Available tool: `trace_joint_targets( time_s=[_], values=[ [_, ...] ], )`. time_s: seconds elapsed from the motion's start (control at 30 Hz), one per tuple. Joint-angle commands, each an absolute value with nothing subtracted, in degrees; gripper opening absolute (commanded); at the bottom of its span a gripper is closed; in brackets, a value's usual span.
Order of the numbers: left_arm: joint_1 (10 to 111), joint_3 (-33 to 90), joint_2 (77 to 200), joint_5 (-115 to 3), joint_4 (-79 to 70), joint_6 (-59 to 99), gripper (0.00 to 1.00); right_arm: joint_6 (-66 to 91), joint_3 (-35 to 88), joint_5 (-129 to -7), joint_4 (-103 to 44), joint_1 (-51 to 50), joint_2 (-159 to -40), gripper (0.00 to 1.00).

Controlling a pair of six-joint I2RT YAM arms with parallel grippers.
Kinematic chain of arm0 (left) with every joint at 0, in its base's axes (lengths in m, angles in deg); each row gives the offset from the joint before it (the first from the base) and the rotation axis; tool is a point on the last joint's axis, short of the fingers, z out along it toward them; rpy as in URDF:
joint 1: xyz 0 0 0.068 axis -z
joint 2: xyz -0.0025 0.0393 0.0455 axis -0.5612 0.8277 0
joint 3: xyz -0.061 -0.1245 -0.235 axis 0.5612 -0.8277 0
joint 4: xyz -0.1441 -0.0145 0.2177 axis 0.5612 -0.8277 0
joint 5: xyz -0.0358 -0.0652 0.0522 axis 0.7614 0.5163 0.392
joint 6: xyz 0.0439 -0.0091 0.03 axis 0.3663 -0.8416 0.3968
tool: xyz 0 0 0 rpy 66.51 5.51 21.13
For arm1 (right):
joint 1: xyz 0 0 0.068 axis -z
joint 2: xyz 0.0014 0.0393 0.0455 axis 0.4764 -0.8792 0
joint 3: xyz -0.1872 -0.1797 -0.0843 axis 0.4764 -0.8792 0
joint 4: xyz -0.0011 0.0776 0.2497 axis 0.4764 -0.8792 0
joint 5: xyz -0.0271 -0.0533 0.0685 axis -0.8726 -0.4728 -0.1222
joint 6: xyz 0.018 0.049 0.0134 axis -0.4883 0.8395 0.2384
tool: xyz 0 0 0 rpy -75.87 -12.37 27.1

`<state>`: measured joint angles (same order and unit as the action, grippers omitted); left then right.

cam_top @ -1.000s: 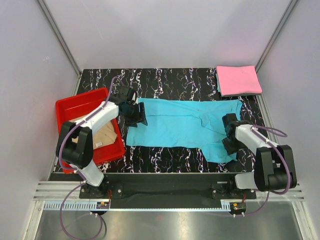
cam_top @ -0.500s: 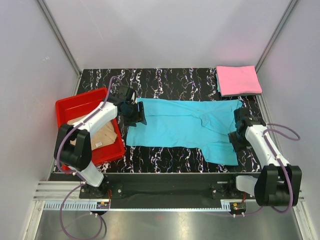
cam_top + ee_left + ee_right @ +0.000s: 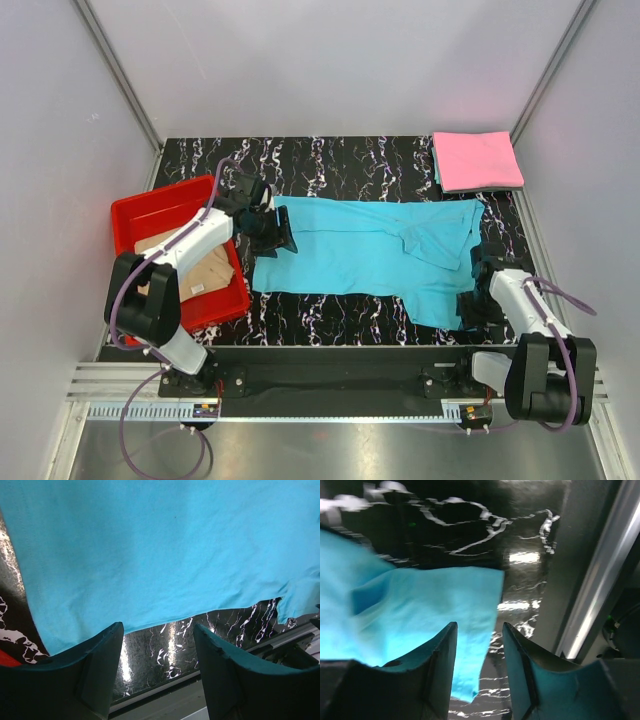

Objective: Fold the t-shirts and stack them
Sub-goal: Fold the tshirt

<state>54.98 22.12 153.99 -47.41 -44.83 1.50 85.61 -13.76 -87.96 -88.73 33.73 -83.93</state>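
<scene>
A turquoise t-shirt (image 3: 365, 255) lies spread flat across the middle of the black marbled table. A pink t-shirt (image 3: 477, 160) lies folded at the back right corner. A tan t-shirt (image 3: 205, 270) lies in the red tray. My left gripper (image 3: 275, 232) is open and empty over the turquoise shirt's left edge; its wrist view shows the shirt (image 3: 150, 545) ahead of the open jaws (image 3: 157, 640). My right gripper (image 3: 478, 290) is open and empty at the shirt's near right corner, which shows in its wrist view (image 3: 420, 605) by the jaws (image 3: 479, 635).
The red plastic tray (image 3: 130, 215) sits at the table's left edge beside the left arm. A metal rail (image 3: 330, 385) runs along the near edge. The enclosure's frame post (image 3: 600, 570) stands close to the right of the right gripper.
My right gripper has swung out to the right and then back toward the near edge, to the shirt's near right corner. My left gripper has stayed at the shirt's left edge.
</scene>
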Motion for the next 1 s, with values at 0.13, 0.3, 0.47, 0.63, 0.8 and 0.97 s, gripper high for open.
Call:
trace_joint_targets(
  time_s=[0.13, 0.3, 0.47, 0.63, 0.8, 0.97],
  values=[
    [55.1, 23.2, 150.6, -45.6, -42.5, 0.4, 0.64, 90.4, -15.4, -87.6, -87.0, 33.9, -86.1, 0.48],
    [55.1, 23.9, 150.0, -51.8, -43.9, -3.8, 0.65, 92.4, -13.9, -90.6, -88.0, 33.8, -88.5, 0.50],
    [55.1, 25.9, 150.4, -52.1, -44.6, -3.9, 0.65, 93.4, -13.5, -92.7, -88.1, 33.9, -88.8, 0.51],
    [55.1, 26.8, 150.2, -52.2, -45.0, -4.4, 0.65, 93.9, -13.2, -95.3, -88.3, 33.9, -88.8, 0.47],
    [55.1, 26.4, 149.3, -54.1, -45.0, -4.8, 0.65, 94.4, -13.2, -96.0, -88.2, 33.9, -88.7, 0.25],
    [54.8, 25.9, 148.4, -54.2, -44.2, -5.6, 0.65, 94.1, -12.6, -96.6, -88.0, 33.9, -89.9, 0.17]
  ],
)
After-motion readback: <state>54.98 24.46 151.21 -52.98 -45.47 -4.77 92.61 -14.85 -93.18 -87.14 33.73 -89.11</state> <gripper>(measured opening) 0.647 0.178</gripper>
